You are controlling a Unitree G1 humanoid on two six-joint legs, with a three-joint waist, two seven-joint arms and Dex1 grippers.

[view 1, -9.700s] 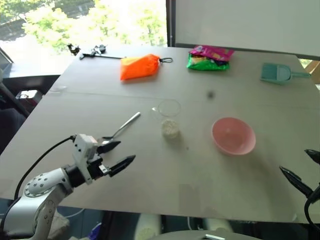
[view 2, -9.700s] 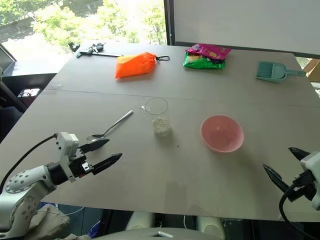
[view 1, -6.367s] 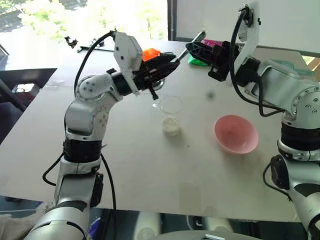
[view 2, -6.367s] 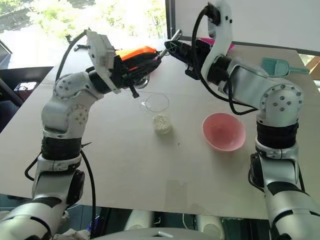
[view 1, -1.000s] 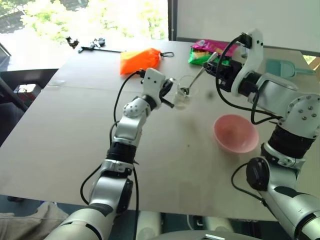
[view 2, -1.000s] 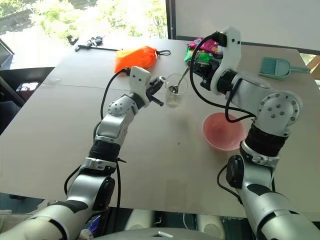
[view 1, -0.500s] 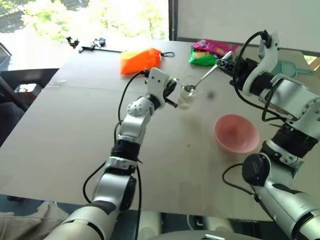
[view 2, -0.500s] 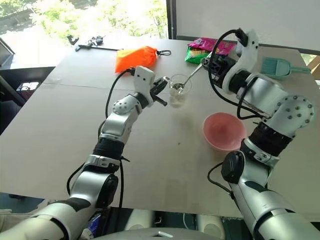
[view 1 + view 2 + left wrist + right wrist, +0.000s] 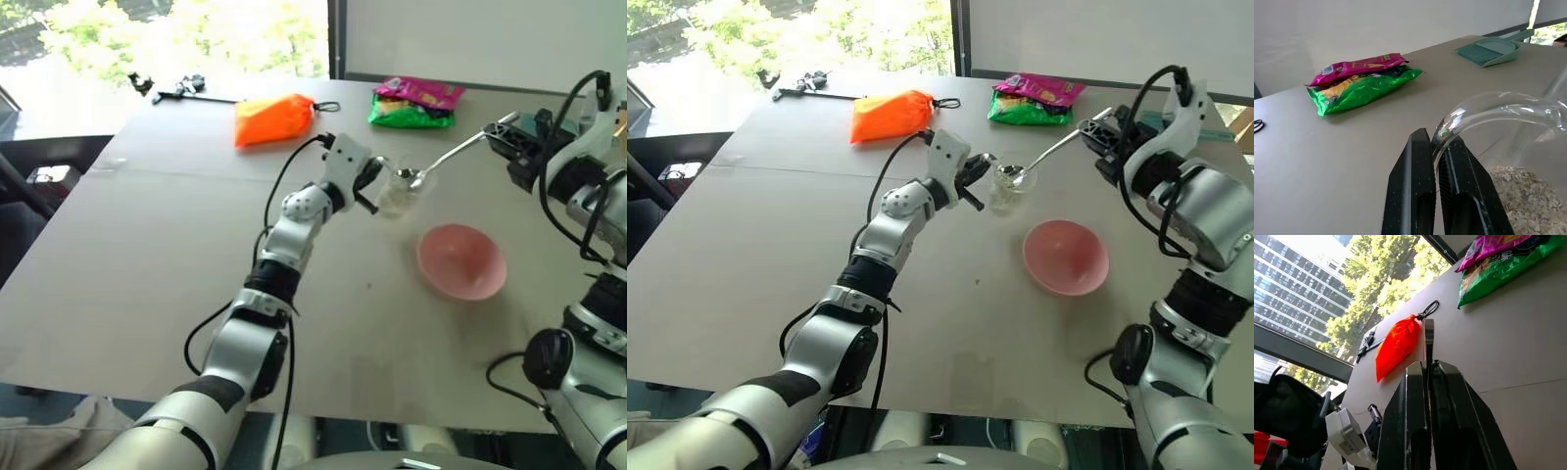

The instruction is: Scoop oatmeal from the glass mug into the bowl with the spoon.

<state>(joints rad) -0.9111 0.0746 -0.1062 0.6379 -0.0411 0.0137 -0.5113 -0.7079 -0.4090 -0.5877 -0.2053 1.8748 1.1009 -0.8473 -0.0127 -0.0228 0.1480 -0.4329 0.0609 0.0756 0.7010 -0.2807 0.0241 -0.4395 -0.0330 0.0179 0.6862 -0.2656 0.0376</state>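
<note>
Moved since a second ago: the glass mug (image 9: 397, 191), carried rightward by the left gripper (image 9: 370, 186), now sits just left of and beyond the bowl (image 9: 461, 260); the spoon (image 9: 446, 159) has swung right with the right gripper (image 9: 508, 144), its head still in the mug.

Left gripper: fingers (image 9: 1413, 188) closed on the mug's handle.

Right gripper: fingers (image 9: 1409, 426) pinched shut on the spoon's handle, which runs up between them in the right wrist view; the handle slopes down leftward toward the mug.

Oatmeal (image 9: 1520, 196): pale flakes lying in the bottom of the mug. Whether any sits on the spoon head cannot be told.

Bowl: pink, on the worktop (image 9: 147, 255), right of centre, near side of the mug, unchanged in place.

Other items, far side of the worktop, all unchanged: orange pouch (image 9: 271, 119), left of centre; green and pink snack packets (image 9: 413, 104), centre; teal dustpan (image 9: 1492, 49), far right; small black tool (image 9: 174, 90), far left corner.
</note>
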